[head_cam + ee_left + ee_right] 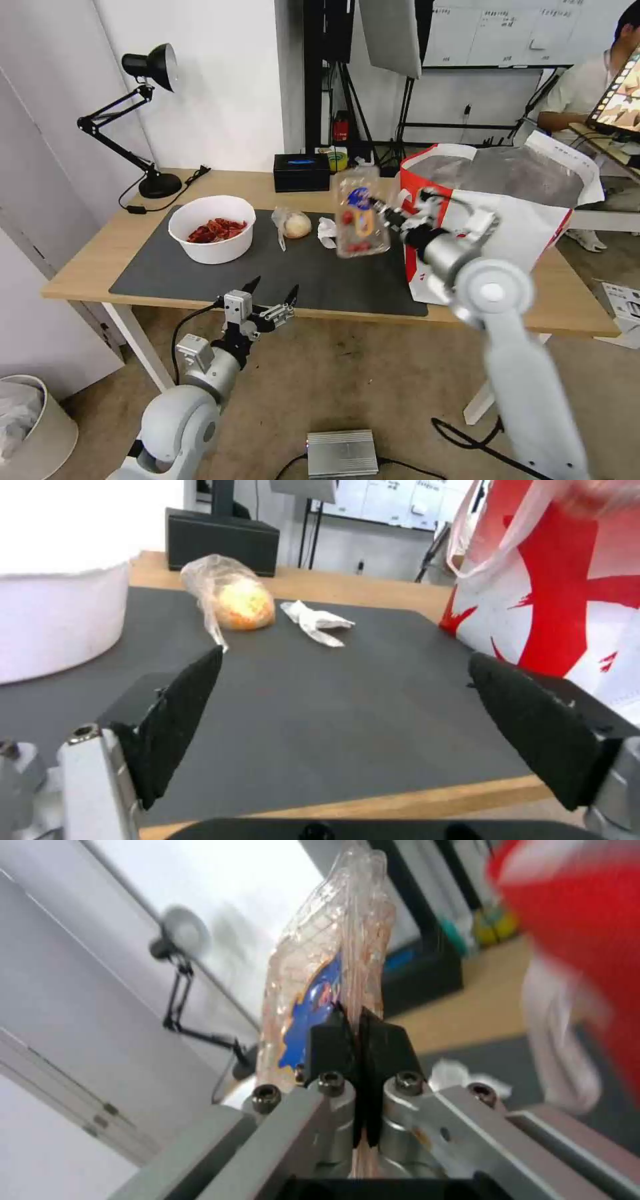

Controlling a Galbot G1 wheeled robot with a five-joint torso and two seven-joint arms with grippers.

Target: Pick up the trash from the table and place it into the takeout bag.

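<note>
In the head view, the right gripper (383,215) pinches one edge of the clear plastic clamshell tray with red tomatoes (361,213), lifted above the long light-wood table (100,257) and its dark grey mat (320,273); the big boxy white takeout bag with red side panels (527,220) stands just beyond that gripper, mouth open. The left gripper (272,291) hangs wide open off the table's near edge, with the white bowl of red scraps (212,229), the clear bag with a tan bun (293,224) and the crumpled white tissue (327,233) ahead of it on the mat. In the left wrist view, bun bag (230,600) and tissue (317,622) lie well ahead between the spread fingers (177,720), the takeout bag (567,595) close by one finger. In the right wrist view, the black pads (333,1037) are closed on the thin rim of the tray (333,955). Held by so little, the tray could swing, slip out or catch on the bag's rim or handles. Its blue label carries lettering too small to read.
</note>
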